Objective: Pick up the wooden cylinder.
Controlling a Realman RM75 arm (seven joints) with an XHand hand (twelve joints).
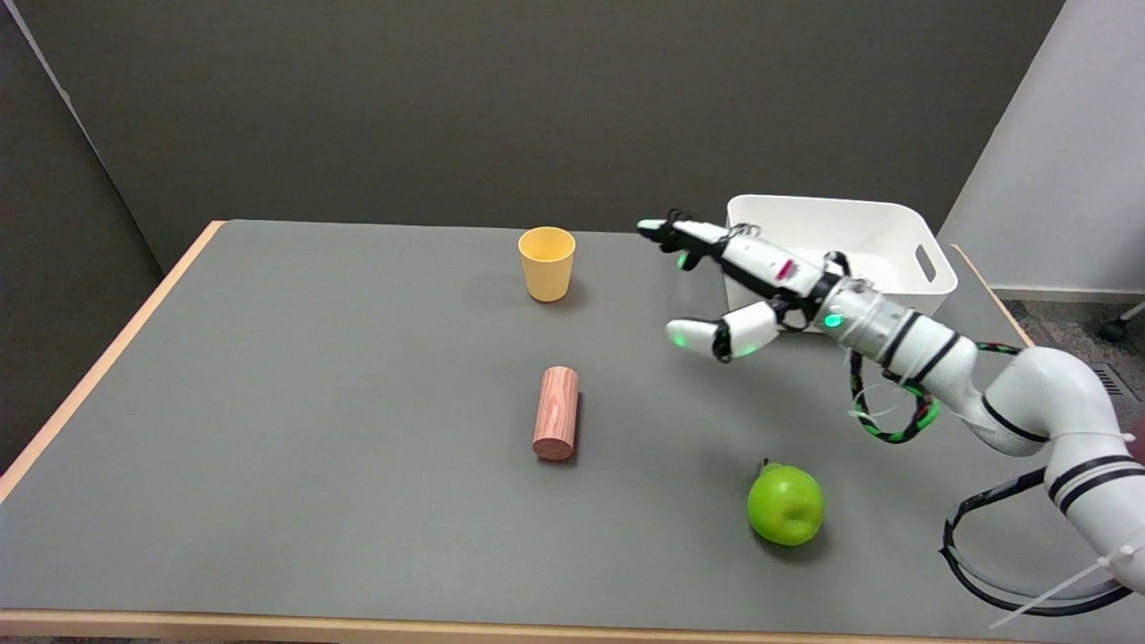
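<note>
- We saw the cylinder [555, 413] lying on its side mid-counter [313, 402], touched by nothing.
- Behind it, a yellow cup [547, 262] stood upright.
- We found the right hand [738, 286] in the air, right of the cylinder and well apart from it, its fingers [693, 234] spread apart and holding nothing.
- A green apple [785, 504] sat nearer us.
- A white bin [881, 234] stood at the far right.

Right arm [1029, 407]: reaching in from lower right, stretched leftward.
Right hand [747, 286]: raised, empty, fingers [693, 234] extended, thumb apart below.
</note>
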